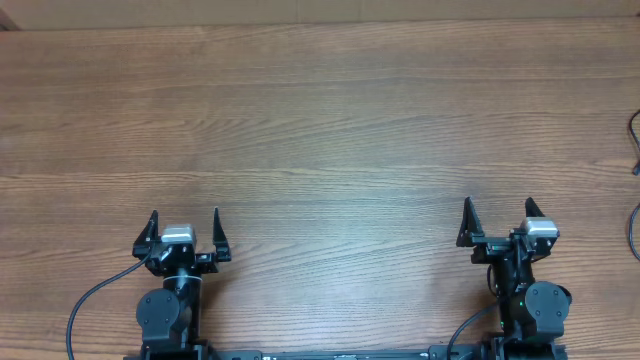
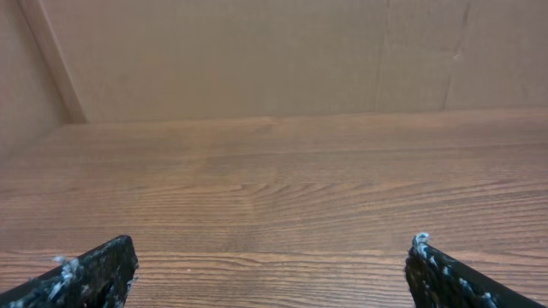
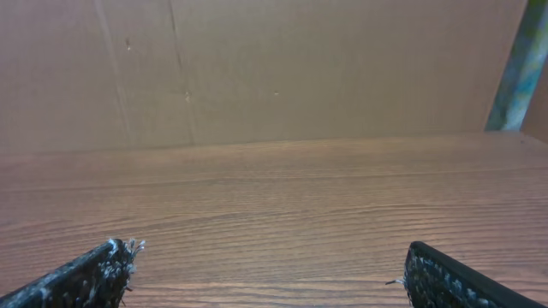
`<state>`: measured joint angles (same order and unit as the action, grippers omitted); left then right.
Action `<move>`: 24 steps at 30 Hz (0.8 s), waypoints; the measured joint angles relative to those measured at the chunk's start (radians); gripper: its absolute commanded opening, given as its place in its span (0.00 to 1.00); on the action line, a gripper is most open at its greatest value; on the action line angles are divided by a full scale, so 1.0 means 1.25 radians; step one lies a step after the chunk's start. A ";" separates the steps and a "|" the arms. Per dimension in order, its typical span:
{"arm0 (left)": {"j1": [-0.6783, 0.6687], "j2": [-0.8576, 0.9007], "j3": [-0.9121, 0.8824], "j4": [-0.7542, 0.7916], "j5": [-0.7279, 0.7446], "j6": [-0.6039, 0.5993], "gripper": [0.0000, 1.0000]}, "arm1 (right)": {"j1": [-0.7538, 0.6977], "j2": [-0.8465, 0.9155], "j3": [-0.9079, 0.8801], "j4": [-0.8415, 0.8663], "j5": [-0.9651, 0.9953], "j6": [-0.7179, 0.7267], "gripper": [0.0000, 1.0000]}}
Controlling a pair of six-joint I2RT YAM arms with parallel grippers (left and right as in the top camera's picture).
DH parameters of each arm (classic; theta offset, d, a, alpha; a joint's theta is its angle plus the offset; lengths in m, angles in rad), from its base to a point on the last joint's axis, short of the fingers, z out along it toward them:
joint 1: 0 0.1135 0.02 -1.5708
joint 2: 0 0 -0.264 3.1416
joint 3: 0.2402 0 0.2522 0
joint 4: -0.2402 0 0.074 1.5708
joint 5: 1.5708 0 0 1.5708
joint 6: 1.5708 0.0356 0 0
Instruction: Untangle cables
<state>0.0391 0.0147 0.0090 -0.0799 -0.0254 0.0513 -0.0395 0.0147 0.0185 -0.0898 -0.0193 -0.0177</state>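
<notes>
Left gripper (image 1: 185,212) and right gripper (image 1: 498,201) spread wide; cables (image 1: 631,232) peek at the right edge, running near-to-far.

The surface (image 1: 320,120) is wood or wood-look laminate, brown with fine straight grain, smooth and matt with a faint sheen. The wall (image 2: 257,60) behind it looks like plain brown cardboard, matt, with creases and seams. The fingers (image 2: 94,274) of the left end effector (image 1: 185,215) are black and coarse-textured, flecked with whitish fuzz at the tips; the right end effector (image 1: 498,203) looks the same. Each wrist bears a pale grey housing (image 1: 177,234), metal or plastic. The cables (image 1: 631,232) at the right edge are thin and black, their finish too small to judge.
</notes>
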 measured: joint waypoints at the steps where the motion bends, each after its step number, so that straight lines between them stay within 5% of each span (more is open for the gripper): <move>1: 0.000 0.000 0.000 0.000 0.000 0.000 1.00 | 0.000 0.000 0.000 0.000 0.000 -0.002 1.00; 24: 0.000 0.000 0.000 0.000 0.000 0.000 0.99 | 0.000 0.000 0.000 0.000 -0.002 -0.009 1.00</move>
<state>0.0391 0.0147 0.0090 -0.0799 -0.0254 0.0513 -0.0395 0.0147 0.0185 -0.0902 -0.0212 -0.0292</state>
